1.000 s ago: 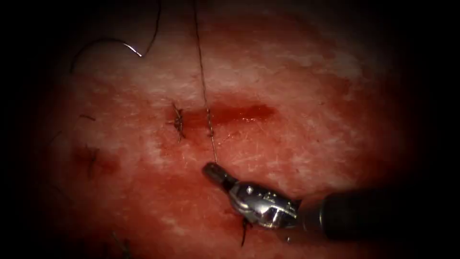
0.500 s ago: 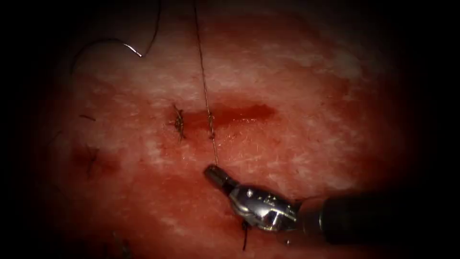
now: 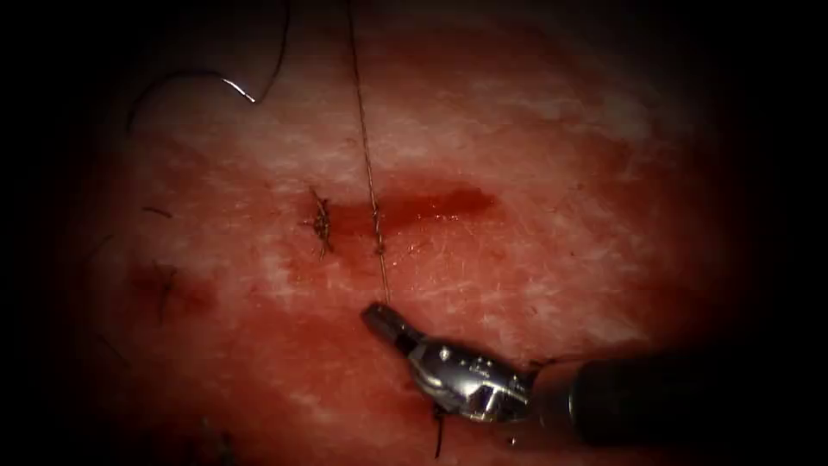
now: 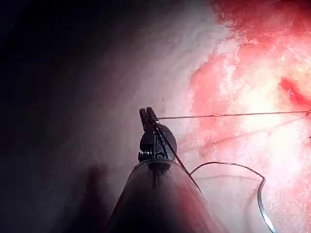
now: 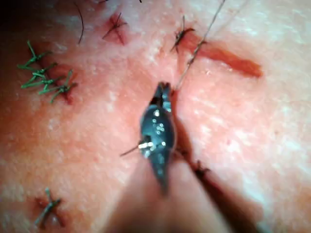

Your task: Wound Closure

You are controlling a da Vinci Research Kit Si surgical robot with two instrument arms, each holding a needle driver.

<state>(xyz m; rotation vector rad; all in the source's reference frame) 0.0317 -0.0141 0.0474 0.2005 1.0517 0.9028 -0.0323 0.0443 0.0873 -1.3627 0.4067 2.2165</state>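
Right claw [image 3: 377,315] lower, gripping taut thread [image 3: 369,173], needle [image 4: 260,204] free

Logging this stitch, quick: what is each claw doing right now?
Left claw: shut on the thread.
Right claw: shut on the thread's other end, below the cut.
Needle: free, lying on the tissue.
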